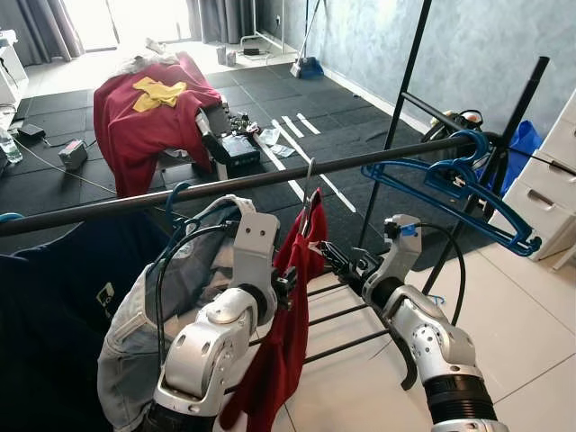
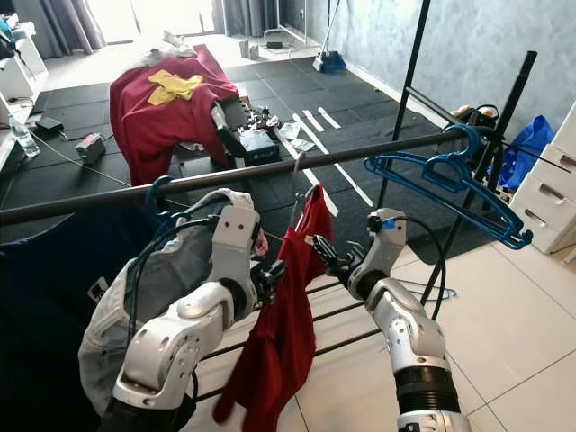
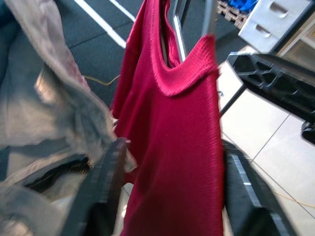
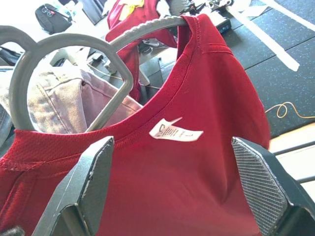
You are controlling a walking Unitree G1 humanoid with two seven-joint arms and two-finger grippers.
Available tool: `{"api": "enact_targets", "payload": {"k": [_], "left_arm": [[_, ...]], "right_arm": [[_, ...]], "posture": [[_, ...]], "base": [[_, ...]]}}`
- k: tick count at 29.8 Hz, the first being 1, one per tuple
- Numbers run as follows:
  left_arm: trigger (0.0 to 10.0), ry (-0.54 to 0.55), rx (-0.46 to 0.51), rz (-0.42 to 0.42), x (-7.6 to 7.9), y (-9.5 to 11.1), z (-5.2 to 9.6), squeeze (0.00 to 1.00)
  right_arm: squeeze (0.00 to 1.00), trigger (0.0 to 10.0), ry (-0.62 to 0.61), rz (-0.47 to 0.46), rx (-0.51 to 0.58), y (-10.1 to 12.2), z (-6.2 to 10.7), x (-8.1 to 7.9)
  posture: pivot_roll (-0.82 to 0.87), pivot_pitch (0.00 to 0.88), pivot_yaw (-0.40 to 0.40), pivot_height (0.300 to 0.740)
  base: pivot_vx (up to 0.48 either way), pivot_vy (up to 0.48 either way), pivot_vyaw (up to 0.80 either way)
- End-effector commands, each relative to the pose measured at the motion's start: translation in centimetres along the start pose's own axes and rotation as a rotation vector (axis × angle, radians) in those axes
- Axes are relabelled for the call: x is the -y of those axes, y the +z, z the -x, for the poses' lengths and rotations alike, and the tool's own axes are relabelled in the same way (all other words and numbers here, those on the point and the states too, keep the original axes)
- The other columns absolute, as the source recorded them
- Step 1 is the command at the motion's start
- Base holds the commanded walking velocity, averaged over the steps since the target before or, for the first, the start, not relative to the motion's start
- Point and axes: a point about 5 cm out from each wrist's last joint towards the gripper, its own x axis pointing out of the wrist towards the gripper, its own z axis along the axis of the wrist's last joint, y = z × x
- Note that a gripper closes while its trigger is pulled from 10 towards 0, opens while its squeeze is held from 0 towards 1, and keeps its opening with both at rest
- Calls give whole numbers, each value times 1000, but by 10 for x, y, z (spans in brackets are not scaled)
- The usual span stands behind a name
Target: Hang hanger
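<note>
The two silver arms reach forward from the bottom of the head views, one to either side of a red knitted shirt (image 1: pixel 283 351) on a grey metal hanger (image 4: pixel 69 64); the hanger's hook (image 1: pixel 310 184) is over the long dark horizontal rail (image 1: pixel 234 184) of the clothes rack, and the shirt hangs down from it between the arms; the left gripper (image 3: pixel 167 196) sits at the shirt's side with its black fingers (image 3: pixel 106 182) spread wide, the red cloth lying between them, one finger beside a pale grey denim garment (image 1: pixel 135 333) that hangs on the same rail; the right gripper (image 4: pixel 182 196) faces the shirt's collar from the other side, its fingers (image 4: pixel 93 182) apart with the neckline and a white label (image 4: pixel 174 132) between them; whether either pair presses the cloth I cannot tell; further along the rail hang empty blue plastic hangers (image 1: pixel 459 184); beyond, on black floor mats (image 1: pixel 351 117), a second red shirt with a yellow patch (image 1: pixel 148 112) is draped over a heap.
</note>
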Motion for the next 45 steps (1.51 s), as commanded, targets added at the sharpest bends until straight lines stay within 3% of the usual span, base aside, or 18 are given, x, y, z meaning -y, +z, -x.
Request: {"api": "enact_targets", "payload": {"k": [1,5,6,7,10,11,12,13,14,18,19,24,25,28,29,31,39,45], "left_arm": [[10000,-53,-114,113,22,-36,6,1000],[10000,-66,-125,121,23,-35,6,1000],[10000,-130,-84,107,27,-28,8,1000],[10000,-204,-12,81,26,-15,13,863],[10000,-256,39,59,26,-6,18,863],[10000,-290,84,19,16,4,25,239],[10000,-290,84,19,16,4,25,239],[10000,-368,132,-59,-2,13,42,0],[10000,-368,132,-59,-2,13,42,0],[10000,-499,151,-176,-33,22,80,0],[10000,-564,158,-202,-45,25,100,0],[10000,-538,272,-242,-70,41,127,0],[10000,-538,272,-242,-70,41,127,0],[10000,-253,309,-226,-100,51,118,0],[10000,-253,309,-226,-100,51,118,0],[10000,-70,217,-215,-120,38,112,0],[10000,-58,115,-225,-121,20,111,0],[10000,35,-29,-200,-112,-10,91,0]], "right_arm": [[0,10000,-8,-13,-16,-4,1,2],[0,10000,-10,-14,-16,-4,1,1],[0,10000,-10,-16,-16,-4,1,1],[0,10000,-10,-17,-18,-4,0,1],[0,10000,-9,-18,-18,-4,0,1],[0,10000,-8,-19,-20,-4,0,1],[0,10000,-8,-19,-20,-4,0,1],[0,10000,-6,-22,-22,-4,0,1],[0,10000,-6,-22,-22,-4,0,1],[0,10000,-3,-27,-27,-4,-1,2],[0,10000,0,-29,-31,-5,-1,2],[0,10000,1,-31,-35,-5,0,2],[0,10000,1,-31,-35,-5,0,2],[0,10000,-1,-30,-37,-5,0,3],[0,10000,-1,-30,-37,-5,0,3],[0,10000,0,-29,-41,-5,0,4],[0,10000,2,-29,-45,-5,0,4],[0,10000,5,-31,-48,-6,0,4]], "posture": [[-65,87,-4,740],[-67,87,-4,740],[-67,87,-6,740],[-65,87,-8,740],[-65,87,-8,740],[-69,88,-6,740],[-69,88,-6,740],[-65,87,-10,740],[-65,87,-10,740],[-59,88,-13,740],[-60,88,-10,740],[-66,89,-11,740],[-66,89,-11,740],[-65,91,-13,740],[-65,91,-13,740],[-61,92,-15,740],[-58,93,-16,740],[-58,91,-9,740]], "base": [[0,0,0],[0,0,0],[0,0,0],[0,0,0],[0,0,0],[0,0,0],[0,0,0],[0,0,0],[0,0,0],[0,0,0],[0,0,0],[0,0,0],[0,0,0],[0,0,0],[0,0,0],[0,0,0],[0,0,0],[0,0,0]]}}
